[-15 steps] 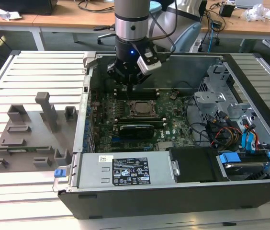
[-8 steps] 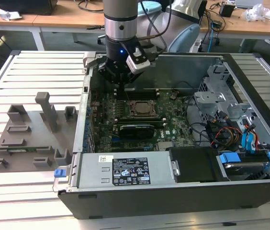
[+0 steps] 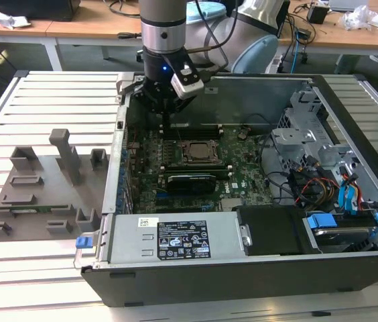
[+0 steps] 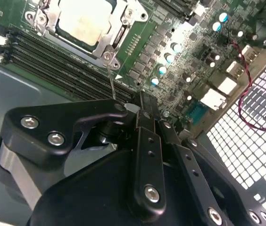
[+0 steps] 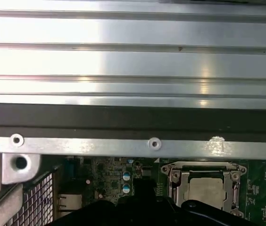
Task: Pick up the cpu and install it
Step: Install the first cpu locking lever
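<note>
The black gripper (image 4: pixel 140 101), its 2 fingers pressed together on nothing, hangs over the green motherboard (image 4: pixel 180 70) just beside the metal socket frame (image 4: pixel 107 42), where the pale silver-grey square cpu (image 4: pixel 83 21) already lies flat, apart from the fingertips.

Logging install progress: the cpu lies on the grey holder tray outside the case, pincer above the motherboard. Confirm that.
Wrong place: the cpu sits in the motherboard's socket frame, as the second wrist view shows. The pincer is indeed above the motherboard.
</note>
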Available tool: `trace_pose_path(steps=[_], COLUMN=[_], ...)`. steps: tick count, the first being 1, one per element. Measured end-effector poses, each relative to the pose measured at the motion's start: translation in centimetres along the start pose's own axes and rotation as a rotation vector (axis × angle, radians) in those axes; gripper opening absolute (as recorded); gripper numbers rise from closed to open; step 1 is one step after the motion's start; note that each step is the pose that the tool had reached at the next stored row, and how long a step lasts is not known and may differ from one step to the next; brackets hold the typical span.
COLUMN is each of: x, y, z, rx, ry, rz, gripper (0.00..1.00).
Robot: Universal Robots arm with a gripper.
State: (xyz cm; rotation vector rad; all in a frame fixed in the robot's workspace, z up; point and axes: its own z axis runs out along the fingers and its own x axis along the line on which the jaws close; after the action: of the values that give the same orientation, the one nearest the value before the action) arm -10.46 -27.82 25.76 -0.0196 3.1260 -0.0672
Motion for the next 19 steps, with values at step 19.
trace_pose_path(steps=[19], x=[-3.18], y=[0.15], z=[0.05], rx=[0.0], ry=[0.0008], rz=[-0.003], gripper=[0.11])
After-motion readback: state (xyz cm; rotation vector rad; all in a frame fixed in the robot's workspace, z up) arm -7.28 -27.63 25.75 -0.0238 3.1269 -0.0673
